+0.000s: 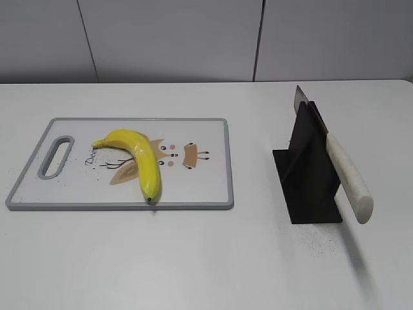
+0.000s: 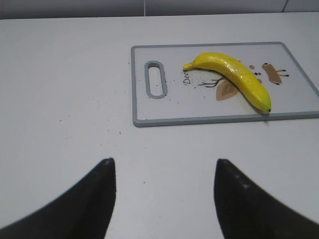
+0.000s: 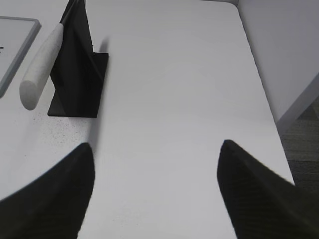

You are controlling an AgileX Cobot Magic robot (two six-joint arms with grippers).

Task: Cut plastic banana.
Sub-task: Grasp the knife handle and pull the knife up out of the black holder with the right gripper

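you have not started the cutting yet. the plastic banana [image 1: 137, 157] is whole, with no cut in it that you can see. it lies flat on the cutting board [image 1: 206, 187], on the left part of the bench [image 1: 193, 265]. it curves over the little drawing on the board, and its dark tip sits close to the board's near edge.

the knife [image 1: 347, 177] is in its black stand [image 1: 306, 184], well apart from the board, on the right side. its pale handle sticks out toward you and its blade goes through the stand. nothing is touching it.

your left gripper [image 2: 164, 196] hangs over bare bench, near the board but not over it. its jaws are spread wide and hold nothing. your right gripper [image 3: 155, 191] hangs over bare bench too, to the right of the stand. its jaws are also spread wide and hold nothing.

so nearly all the work is left, i think. you need to take the knife by its handle and pull it out of the stand. then you bring it over to the board and press it down through the banana. the left jaws could hold the banana so it does not roll.
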